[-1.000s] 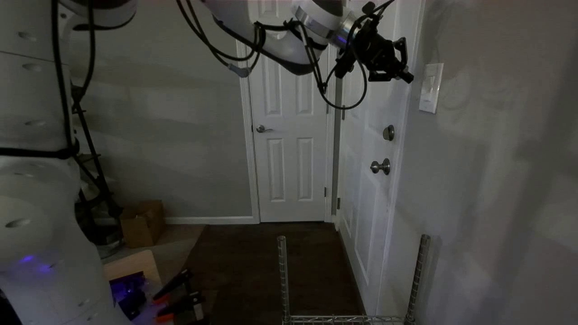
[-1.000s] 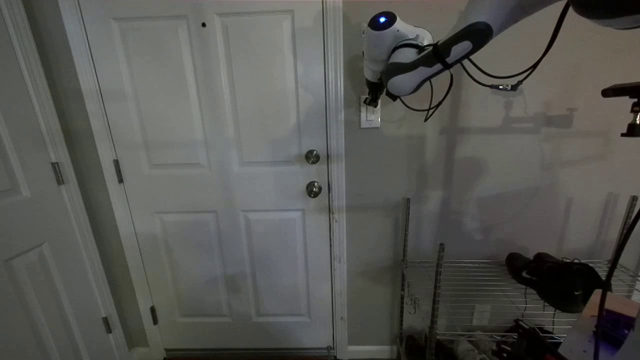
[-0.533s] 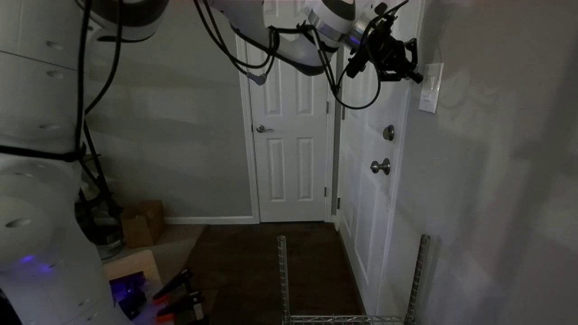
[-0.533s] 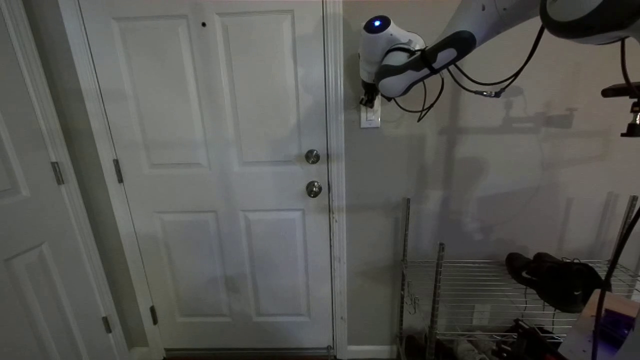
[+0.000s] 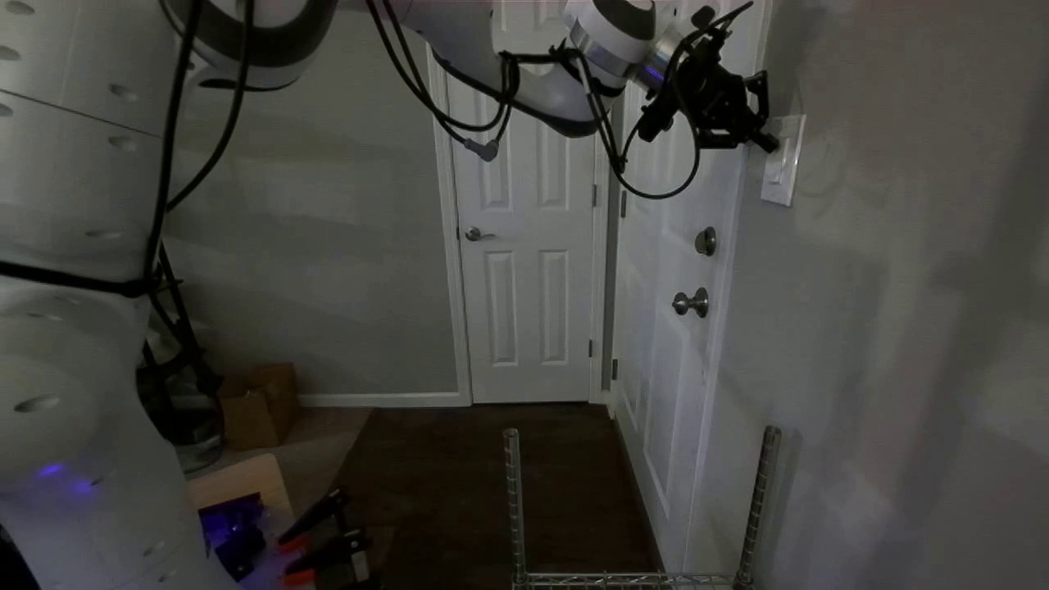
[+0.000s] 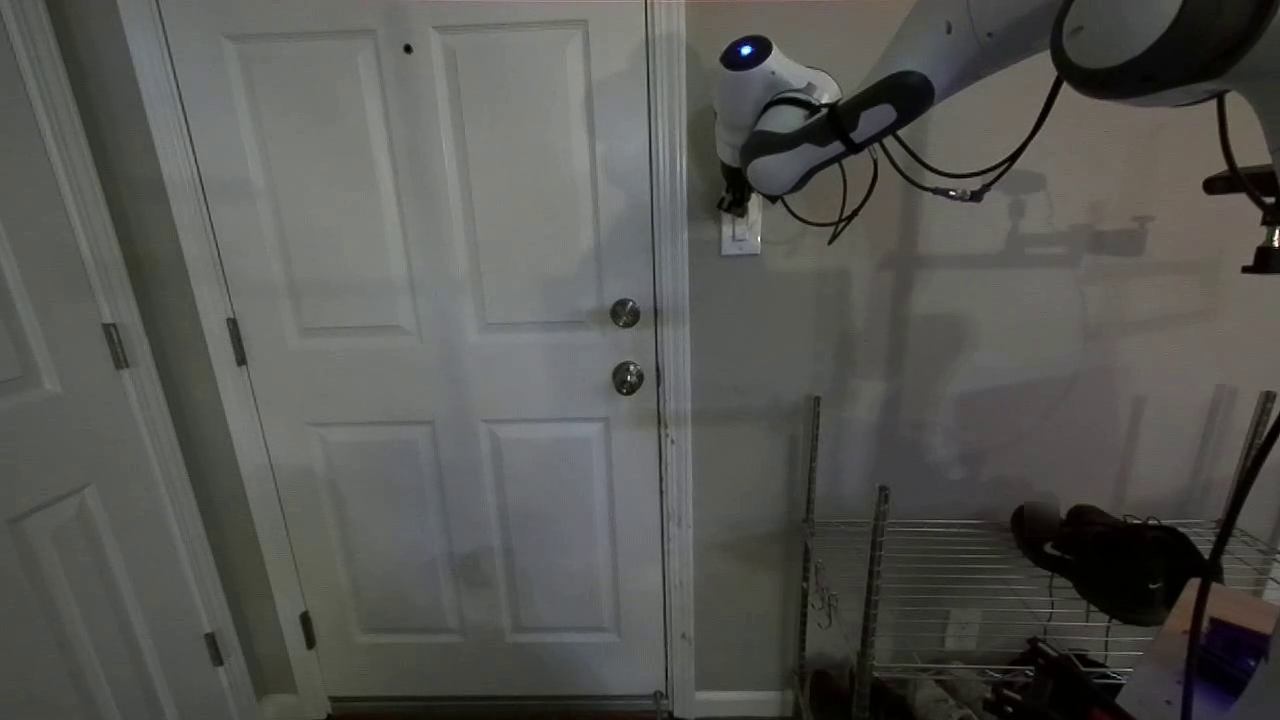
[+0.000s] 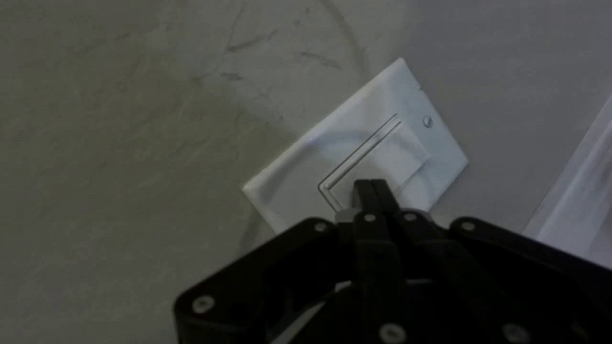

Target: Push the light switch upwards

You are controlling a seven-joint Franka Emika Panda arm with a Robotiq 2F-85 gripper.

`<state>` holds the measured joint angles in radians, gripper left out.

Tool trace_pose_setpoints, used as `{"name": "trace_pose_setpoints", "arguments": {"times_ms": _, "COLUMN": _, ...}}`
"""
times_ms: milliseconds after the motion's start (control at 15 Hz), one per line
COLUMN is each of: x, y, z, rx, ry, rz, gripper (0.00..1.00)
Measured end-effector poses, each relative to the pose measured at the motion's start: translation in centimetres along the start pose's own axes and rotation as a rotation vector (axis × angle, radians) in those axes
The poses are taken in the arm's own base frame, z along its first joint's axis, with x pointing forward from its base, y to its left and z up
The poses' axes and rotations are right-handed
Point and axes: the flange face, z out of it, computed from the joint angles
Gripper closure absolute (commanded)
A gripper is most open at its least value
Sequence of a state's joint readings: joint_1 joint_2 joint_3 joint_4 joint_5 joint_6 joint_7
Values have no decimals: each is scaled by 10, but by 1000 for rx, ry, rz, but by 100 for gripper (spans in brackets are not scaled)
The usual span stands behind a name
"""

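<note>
In an exterior view, the gripper (image 5: 768, 142), clenched on nothing, is sitting farther right than 1 second ago, nearly or already touching the light switch (image 7: 377, 155) on the wall (image 6: 980, 330) right of the door (image 6: 450, 370); the push is probably starting.

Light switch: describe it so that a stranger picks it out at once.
In an exterior view, find the white door with a round knob and lock. Just right of its frame, on the wall above lock height, sits the light switch, partly behind the black gripper. Unlike those round metal neighbours, it is a flat white upright rectangle.
</note>
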<state>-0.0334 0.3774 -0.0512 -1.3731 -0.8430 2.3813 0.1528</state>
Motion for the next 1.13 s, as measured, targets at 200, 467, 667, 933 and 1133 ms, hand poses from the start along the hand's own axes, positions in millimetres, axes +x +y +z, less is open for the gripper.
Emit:
{"name": "trace_pose_setpoints", "arguments": {"times_ms": 200, "x": 1, "y": 0, "z": 0, "rx": 0, "ry": -5, "rz": 4, "gripper": 98}}
{"name": "trace_pose_setpoints", "arguments": {"times_ms": 467, "x": 1, "y": 0, "z": 0, "rx": 1, "ry": -8, "rz": 8, "gripper": 98}}
{"name": "trace_pose_setpoints", "arguments": {"times_ms": 667, "x": 1, "y": 0, "z": 0, "rx": 2, "ry": -8, "rz": 9, "gripper": 98}}
{"name": "trace_pose_setpoints", "arguments": {"times_ms": 933, "x": 2, "y": -6, "z": -1, "rx": 10, "ry": -7, "rz": 3, "gripper": 98}}
{"name": "trace_pose_setpoints", "arguments": {"times_ms": 1133, "x": 3, "y": -24, "z": -10, "rx": 48, "ry": -7, "rz": -2, "gripper": 98}}
